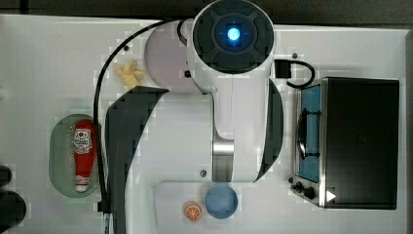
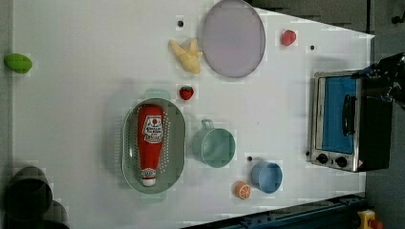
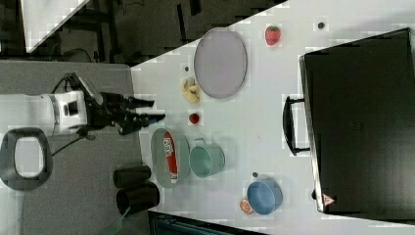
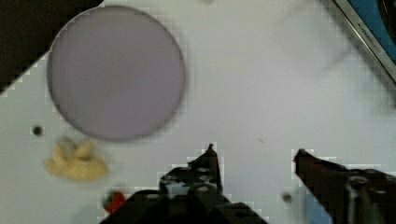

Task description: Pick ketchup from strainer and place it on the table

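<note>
The ketchup [image 2: 150, 143], a red squeeze bottle with a white label and white cap, lies lengthwise in the pale green oval strainer [image 2: 175, 138] on the white table [image 2: 86, 95]. In the top view the ketchup [image 1: 84, 153] and strainer [image 1: 61, 156] sit at the top view's left, beside the arm. In the right view my gripper [image 3: 155, 110] hangs open, apart from the ketchup [image 3: 170, 154] and strainer [image 3: 157, 156]. The wrist view shows my gripper [image 4: 255, 154] with its dark fingers [image 4: 210, 156] spread and nothing between them, high over bare table.
A purple plate [image 2: 232, 38], a yellow peeled banana [image 2: 187, 55] and a strawberry [image 2: 186, 93] lie beyond the strainer. A green cup [image 2: 216, 145], blue bowl [image 2: 267, 176] and orange half [image 2: 242, 190] stand beside it. A toaster oven [image 2: 344, 121] occupies the left view's right.
</note>
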Robot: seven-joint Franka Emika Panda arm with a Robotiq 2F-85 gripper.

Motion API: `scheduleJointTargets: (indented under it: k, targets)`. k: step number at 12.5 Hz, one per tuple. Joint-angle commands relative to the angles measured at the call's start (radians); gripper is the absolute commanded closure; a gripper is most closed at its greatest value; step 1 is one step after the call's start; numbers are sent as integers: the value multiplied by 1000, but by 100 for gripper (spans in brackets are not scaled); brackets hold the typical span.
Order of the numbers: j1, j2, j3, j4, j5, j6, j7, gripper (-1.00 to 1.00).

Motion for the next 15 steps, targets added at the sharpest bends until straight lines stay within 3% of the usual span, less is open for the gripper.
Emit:
scheduleJointTargets:
  k: [1,3,7,15]
  targets:
    - [-103,-307,42,-171,59,-144,34,-58]
    - [-96,-294,62,-171,64,-139,34,-99]
    - [-57,-243,179,-171,95,-87,34,-100]
    - [-30,-103,544,-186,94,110,100,-100]
